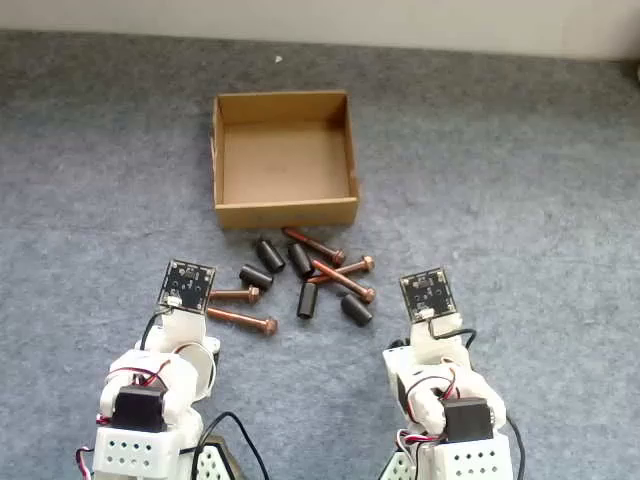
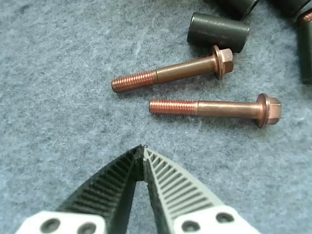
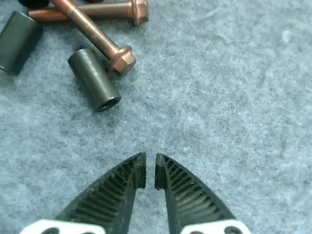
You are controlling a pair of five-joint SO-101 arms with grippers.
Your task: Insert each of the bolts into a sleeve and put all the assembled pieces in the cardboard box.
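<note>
We face the open cardboard box (image 1: pixel 285 213) at the counter's (image 1: pixel 520 180) far middle, bolts (image 1: pixel 343 280) and sleeves (image 1: pixel 307 300) loose just near of it.
Our left gripper (image 2: pixel 144 155) is closed on nothing, the right gripper (image 3: pixel 150 171) a crack apart, empty; the two leftmost bolts (image 1: pixel 240 320) lie left-right, heads right; sleeves lie on their sides.

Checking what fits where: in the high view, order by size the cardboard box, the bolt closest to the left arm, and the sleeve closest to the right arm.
1. cardboard box, by far.
2. bolt, longer.
3. sleeve, short and stubby.
</note>
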